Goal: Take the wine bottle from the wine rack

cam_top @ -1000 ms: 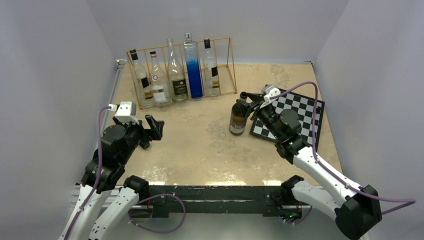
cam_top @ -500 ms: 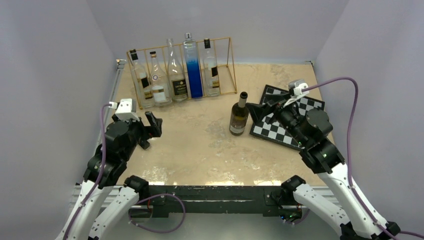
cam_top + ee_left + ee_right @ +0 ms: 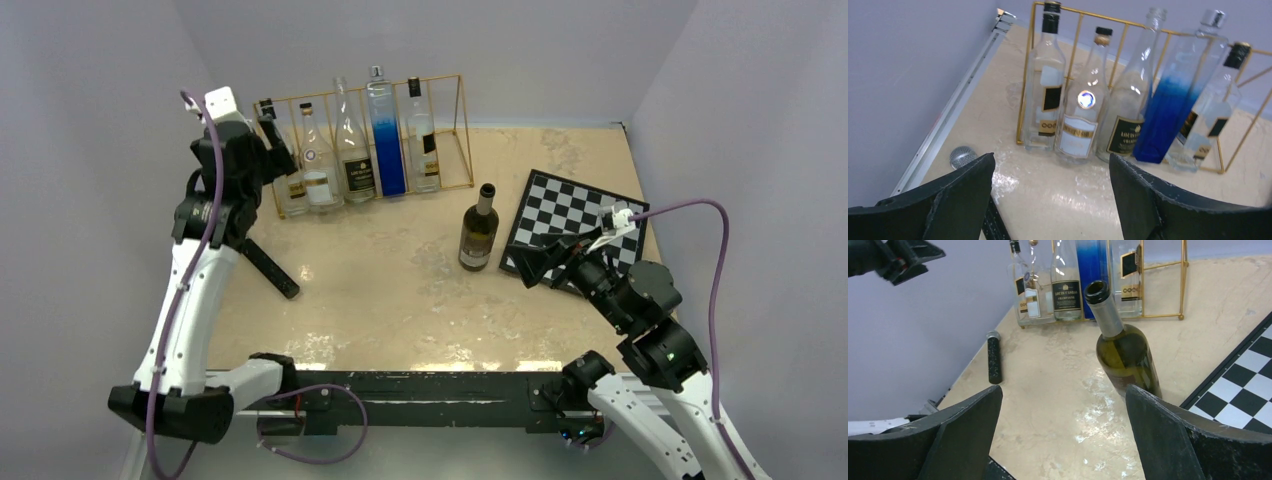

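The gold wire wine rack [image 3: 462, 112] stands at the back of the table with several bottles upright in its slots, seen close up in the left wrist view, wine rack [image 3: 1028, 75]. A dark green wine bottle [image 3: 478, 228] stands by itself on the table in front of the rack, free of both grippers. My right gripper [image 3: 535, 265] is open, raised and to the right of that wine bottle [image 3: 1125, 352], which rises just beyond my right fingertip. My left gripper [image 3: 275, 150] is raised at the rack's left end, open and empty [image 3: 1050, 165], facing the two leftmost bottles.
A black microphone [image 3: 268, 268] lies on the table under the left arm, its mesh head [image 3: 963, 156] near the left rail. A chessboard [image 3: 575, 215] lies flat at the right, beside the right gripper. Grey walls close in the table on three sides.
The right gripper opened off the green bottle's neck and drew back toward the near right. The left arm rose from above the table up to the rack's left end.
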